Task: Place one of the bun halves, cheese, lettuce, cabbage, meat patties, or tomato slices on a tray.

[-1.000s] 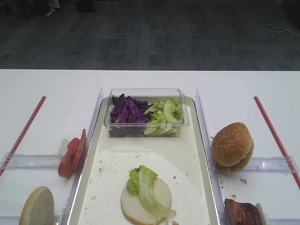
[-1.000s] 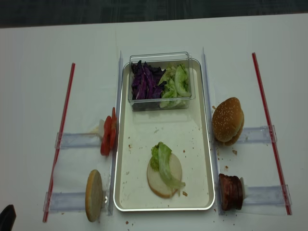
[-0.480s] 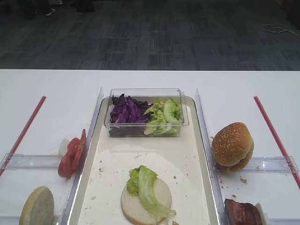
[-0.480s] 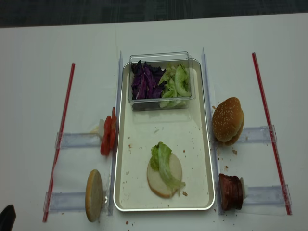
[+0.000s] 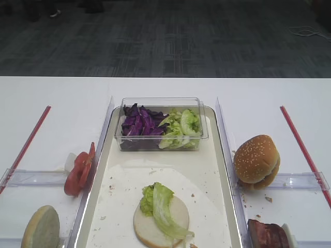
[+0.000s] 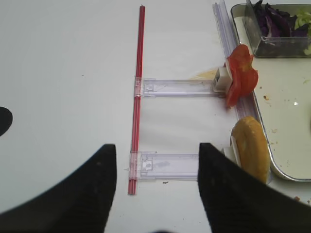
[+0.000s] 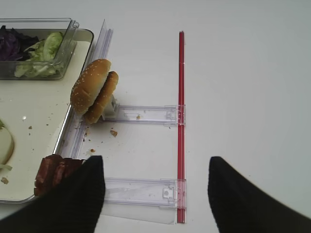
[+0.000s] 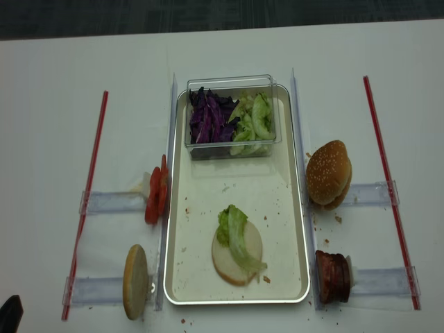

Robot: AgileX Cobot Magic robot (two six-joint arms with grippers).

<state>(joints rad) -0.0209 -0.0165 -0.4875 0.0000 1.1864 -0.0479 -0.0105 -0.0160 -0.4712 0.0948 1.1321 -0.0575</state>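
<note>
Change: nothing on the table has shifted over the last second; every piece of food sits where it sat, and neither arm has moved into the overhead views.
Tray (image 8: pixel 179 274): a bun half (image 8: pixel 233 255) lies cut face up near the front, with a strip of lettuce (image 8: pixel 239 236) draped across it. So the burger is begun but has only these two layers.
Tub (image 8: pixel 229 82): stands at the far end of the tray, purple cabbage (image 8: pixel 208 119) on the left, more green leaves on the right.
Left of the tray: tomato slices (image 8: pixel 156 195) stand on edge in a clear holder; a second bun half (image 8: pixel 135 281) stands on edge nearer the front.
Right of the tray: the seeded bun tops (image 8: pixel 329 173) lean in their holder; the meat patties (image 8: pixel 333 276) stand nearer the front, just beside the tray rim.
Right gripper (image 7: pixel 155 194): jaws spread apart, nothing between them, held back short of the meat patties.
Left gripper (image 6: pixel 156 189): jaws apart and empty, held back short of the holder of the second bun half.
Meaning: a pause between placements, I judge; the next piece is not yet picked, and the meat patties look the nearest choice for the right arm.
</note>
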